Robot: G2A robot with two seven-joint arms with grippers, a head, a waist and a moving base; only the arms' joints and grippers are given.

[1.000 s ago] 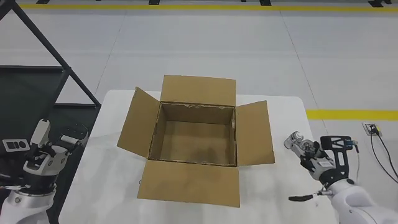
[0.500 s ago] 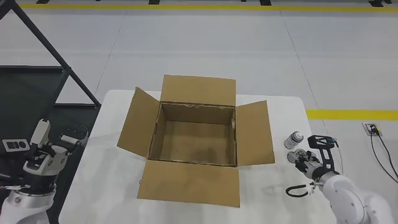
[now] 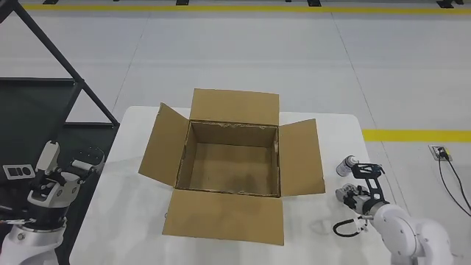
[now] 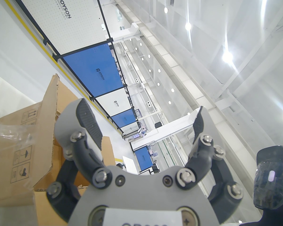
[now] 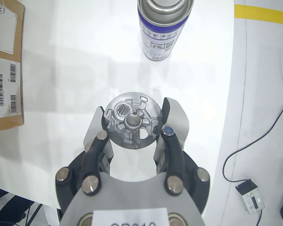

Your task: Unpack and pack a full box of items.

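White table (image 3: 125,213) under right arm only. Lower right of top frame: right gripper (image 5: 133,109) clamped on round metal hub (image 5: 132,124), fingers on opposite rim edges, flat face up. Whether hub rests on table or hangs just above is hard to tell. Lower left: left gripper (image 4: 141,116) off table edge, jaws apart, empty, aimed upward. Just beyond hub: spray can (image 5: 159,31), upright, not touching it. Frame centre: box (image 3: 224,217), flaps open. Right arm nearer. Likely next: hub released on table, beside can.
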